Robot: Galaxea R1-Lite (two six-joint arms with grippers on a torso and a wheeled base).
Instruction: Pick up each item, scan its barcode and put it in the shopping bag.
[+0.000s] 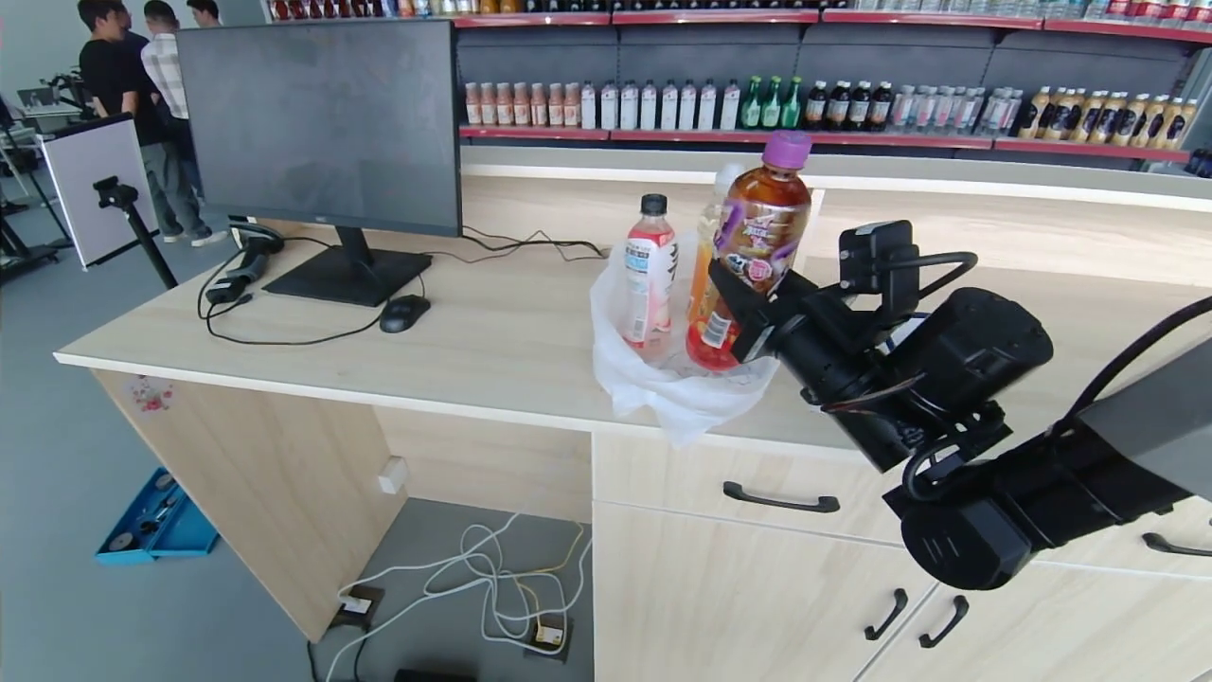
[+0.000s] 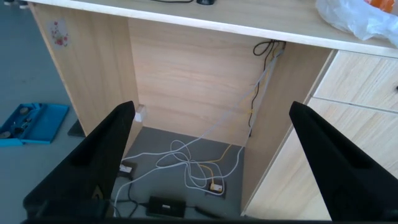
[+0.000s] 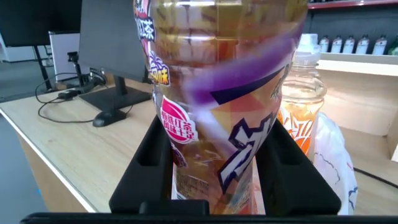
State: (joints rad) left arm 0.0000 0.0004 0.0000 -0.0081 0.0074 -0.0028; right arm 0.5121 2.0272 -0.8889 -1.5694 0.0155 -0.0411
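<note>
My right gripper (image 1: 748,313) is shut on a brown tea bottle (image 1: 753,251) with a purple cap, held tilted over the white plastic shopping bag (image 1: 663,384) on the counter. In the right wrist view the tea bottle (image 3: 227,106) stands between both black fingers (image 3: 152,165). Inside the bag stand a pink drink bottle (image 1: 649,279) with a black cap and an orange drink bottle (image 1: 705,246) behind the tea. A handheld barcode scanner (image 1: 241,270) lies at the counter's left. My left gripper (image 2: 211,162) is open in front of the counter, pointing nearly level towards it.
A monitor (image 1: 322,128) on its stand, a mouse (image 1: 404,312) and cables sit on the wooden counter (image 1: 473,350). Drawers (image 1: 781,497) with black handles are under the bag. Shelves of bottles (image 1: 814,104) line the back wall. A blue tray (image 1: 156,521) lies on the floor.
</note>
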